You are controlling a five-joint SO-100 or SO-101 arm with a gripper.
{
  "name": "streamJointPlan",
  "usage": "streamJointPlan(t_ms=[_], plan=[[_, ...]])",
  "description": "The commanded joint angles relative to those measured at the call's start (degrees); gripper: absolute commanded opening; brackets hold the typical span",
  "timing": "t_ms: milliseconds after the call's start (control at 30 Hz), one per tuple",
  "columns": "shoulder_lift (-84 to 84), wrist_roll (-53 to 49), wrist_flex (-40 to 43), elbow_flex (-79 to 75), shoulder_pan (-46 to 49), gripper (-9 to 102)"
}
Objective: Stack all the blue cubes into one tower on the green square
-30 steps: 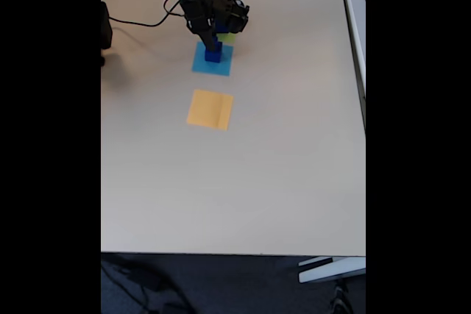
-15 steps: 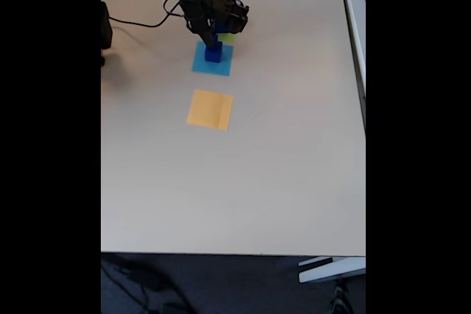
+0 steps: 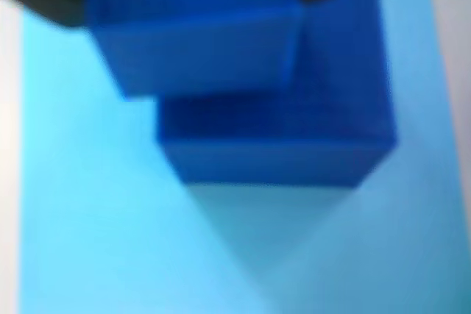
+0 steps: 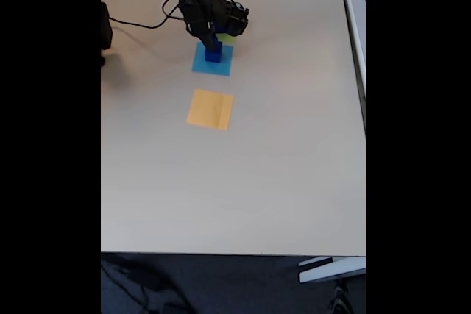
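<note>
Upright blue cubes [image 4: 213, 53] stacked on light-blue square [image 4: 213, 59], upper one [image 3: 195, 42] offset in blurred wrist view; tool [image 4: 212, 38] gripping upper cube.

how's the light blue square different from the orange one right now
The light-blue square has blue cubes stacked on it, with the gripper right above; the orange square lies bare. The light-blue one sits nearer the arm, the orange one further down the table in the fixed view. Both are flat patches of similar size.
</note>
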Motion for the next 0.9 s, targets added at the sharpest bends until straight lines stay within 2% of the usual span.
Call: streamJointPlan(t_ms=[0, 333, 867], plan=[[4.9, -3.4, 0.4, -4.5, 1.8, 6], [5.0, -9.9, 1.6, -8.3, 8.8, 6], [-6.2, -16.1, 0.4, -18.3, 16.9, 6]])
